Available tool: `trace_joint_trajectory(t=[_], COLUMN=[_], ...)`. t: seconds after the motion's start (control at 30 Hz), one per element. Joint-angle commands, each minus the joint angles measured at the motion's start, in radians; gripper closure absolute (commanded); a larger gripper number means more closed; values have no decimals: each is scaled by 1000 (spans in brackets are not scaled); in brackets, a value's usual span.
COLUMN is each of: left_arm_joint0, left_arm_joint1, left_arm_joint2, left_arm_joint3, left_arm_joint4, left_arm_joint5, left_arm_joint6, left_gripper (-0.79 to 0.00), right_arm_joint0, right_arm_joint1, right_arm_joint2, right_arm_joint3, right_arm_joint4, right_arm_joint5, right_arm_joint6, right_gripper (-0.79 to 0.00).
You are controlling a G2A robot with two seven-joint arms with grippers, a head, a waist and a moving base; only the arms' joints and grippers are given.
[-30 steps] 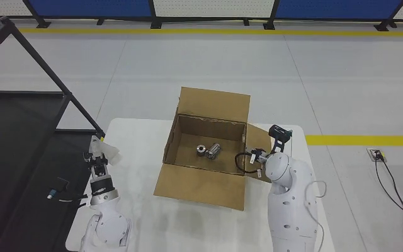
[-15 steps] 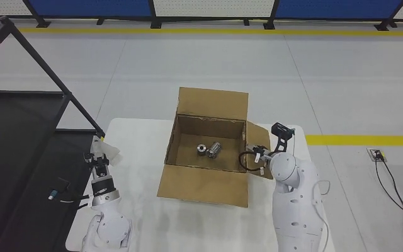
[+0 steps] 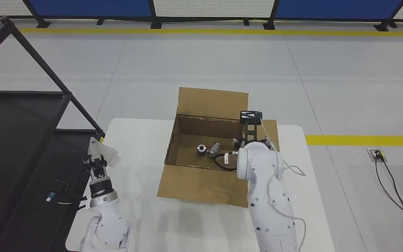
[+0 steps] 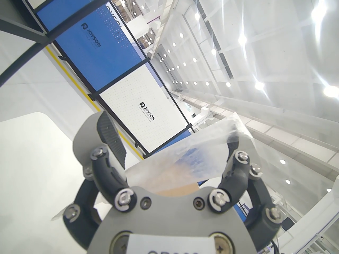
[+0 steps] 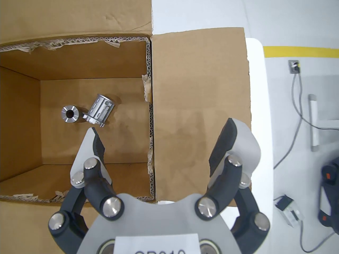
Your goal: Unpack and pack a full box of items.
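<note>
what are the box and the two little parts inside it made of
The box: corrugated cardboard, matte brown; fluted, torn edges show. The slotted cylinder and the bored cylinder: probably machined metal, bright silvery sheen with crisp cut slots and bore.

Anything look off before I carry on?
Yes. A translucent plastic bag appears caught on one finger of the open left gripper. The brown cardboard box has ragged, torn edges along its rim.
</note>
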Motion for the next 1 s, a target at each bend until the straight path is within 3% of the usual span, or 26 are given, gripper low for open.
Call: trace_joint_trajectory(t=[0.0, 0.13, 0.33, 0.53, 0.67, 0.97], left_arm_joint0=[2, 2, -1, -3, 6, 41], left_arm_joint1=[0, 0, 0, 0, 0, 0], left_arm_joint2=[-3, -6, -7, -13, -26, -65], left_arm_joint3=[-1, 1, 7, 7, 3, -8], left_arm_joint4=[-2, -4, -4, -7, -16, -54], left_arm_joint5=[-2, -1, 0, -1, -3, -15], left_arm_joint6=[-1, -4, -5, 4, 19, 51], left_gripper=[-785, -785, -785, -785, -785, -785], right_arm_joint0=[32, 84, 75, 91, 149, 324], right_arm_joint1=[-1, -2, -14, -36, -52, -111], right_arm_joint2=[-9, 2, -16, -114, -186, -360], right_arm_joint3=[46, 116, 87, 121, 203, 466], right_arm_joint4=[-21, -13, 207, 374, 440, 492], right_arm_joint5=[-4, -34, -103, -179, -206, -146], right_arm_joint6=[33, 77, -50, -134, -156, -253], right_gripper=[-785, -785, -785, -785, -785, -785])
